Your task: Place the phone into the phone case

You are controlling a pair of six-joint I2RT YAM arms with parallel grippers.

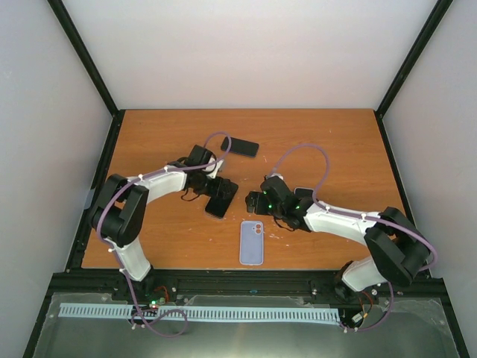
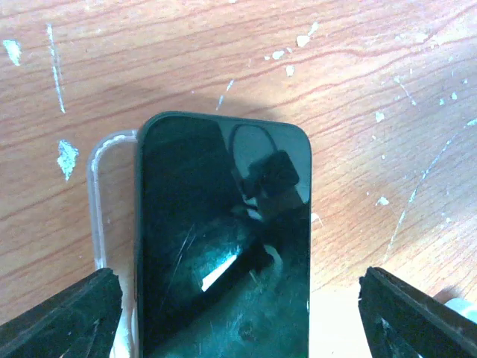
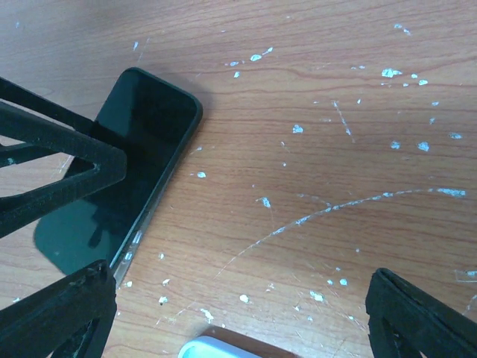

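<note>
A black phone (image 1: 221, 197) lies screen up at the table's middle. In the left wrist view the phone (image 2: 223, 239) rests on a clear case, whose rim (image 2: 97, 201) sticks out along the phone's left side. My left gripper (image 1: 215, 183) is open just above the phone, its fingers (image 2: 67, 317) straddling the phone's width without gripping it. My right gripper (image 1: 258, 201) is open and empty over bare wood to the right of the phone (image 3: 141, 149). Its fingertips (image 3: 59, 313) sit at the lower corners of the right wrist view.
A light blue phone-shaped item with a camera cutout (image 1: 252, 242) lies near the front edge, its tip showing in the right wrist view (image 3: 216, 349). A second black slab (image 1: 240, 146) lies further back. A dark object (image 1: 303, 192) sits partly hidden behind the right wrist.
</note>
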